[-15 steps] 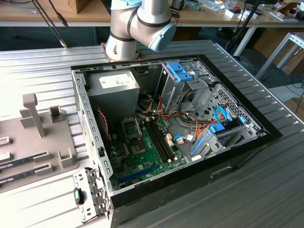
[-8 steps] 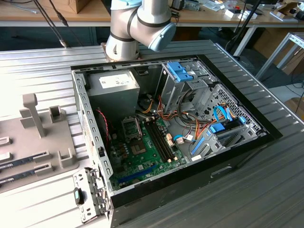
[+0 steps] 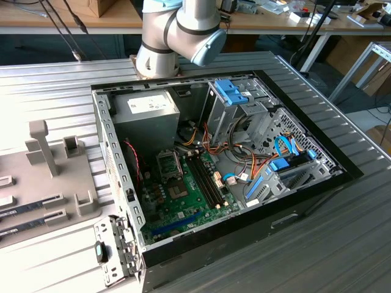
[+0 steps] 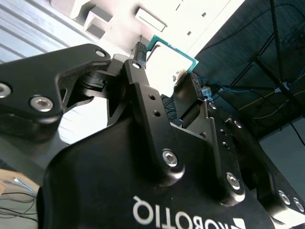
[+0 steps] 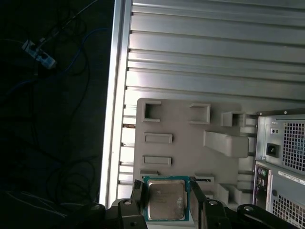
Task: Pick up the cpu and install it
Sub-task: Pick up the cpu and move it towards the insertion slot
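Observation:
In both wrist views my gripper (image 5: 166, 206) (image 4: 163, 64) is shut on the cpu (image 5: 165, 199), a thin square chip with a silvery-grey metal top and a green rim. Its black fingers (image 5: 137, 198) press on two opposite edges. In the second wrist view the cpu (image 4: 174, 49) shows as a green edge between the fingertips (image 4: 138, 53). It hangs above the grey fixture plate (image 5: 190, 143), beside the computer case. In the exterior view the arm (image 3: 177, 30) stands at the back, and the silvery socket frame (image 3: 169, 163) lies on the green motherboard (image 3: 189, 195).
The open computer case (image 3: 317, 183) lies on the ribbed metal table (image 3: 342, 244), with a grey power supply (image 3: 146, 116), drive cages (image 3: 244, 104) and coloured cables inside. The case's rear panel (image 5: 281, 157) is beside the fixture plate (image 3: 55, 183). Beyond the table edge (image 5: 112, 119), cables lie on dark floor.

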You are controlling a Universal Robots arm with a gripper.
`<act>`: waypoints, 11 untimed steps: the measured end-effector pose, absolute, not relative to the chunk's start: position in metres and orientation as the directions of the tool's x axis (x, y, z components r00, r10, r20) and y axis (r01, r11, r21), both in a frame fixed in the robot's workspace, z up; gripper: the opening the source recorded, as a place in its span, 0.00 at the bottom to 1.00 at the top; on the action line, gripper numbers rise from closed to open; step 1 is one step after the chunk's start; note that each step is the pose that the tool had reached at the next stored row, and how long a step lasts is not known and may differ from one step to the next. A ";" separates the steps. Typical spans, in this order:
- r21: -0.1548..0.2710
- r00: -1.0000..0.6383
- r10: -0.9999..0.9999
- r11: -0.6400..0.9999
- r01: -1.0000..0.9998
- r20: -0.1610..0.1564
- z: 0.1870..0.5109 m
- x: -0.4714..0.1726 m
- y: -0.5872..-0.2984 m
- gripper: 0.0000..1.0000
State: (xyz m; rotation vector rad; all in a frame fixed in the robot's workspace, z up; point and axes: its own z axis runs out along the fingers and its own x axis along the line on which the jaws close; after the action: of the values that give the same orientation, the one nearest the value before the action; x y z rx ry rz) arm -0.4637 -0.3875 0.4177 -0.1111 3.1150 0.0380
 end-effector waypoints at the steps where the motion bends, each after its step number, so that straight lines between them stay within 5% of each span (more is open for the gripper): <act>1: 0.024 -0.997 -0.071 0.997 -0.071 -0.025 0.418 -0.464 -0.387 0.47; 11: 0.024 -0.997 -0.071 0.997 -0.072 -0.025 0.424 -0.464 -0.387 0.47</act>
State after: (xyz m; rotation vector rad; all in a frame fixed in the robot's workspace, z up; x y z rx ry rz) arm -0.4637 -0.3875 0.4239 -0.1111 3.1150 0.0380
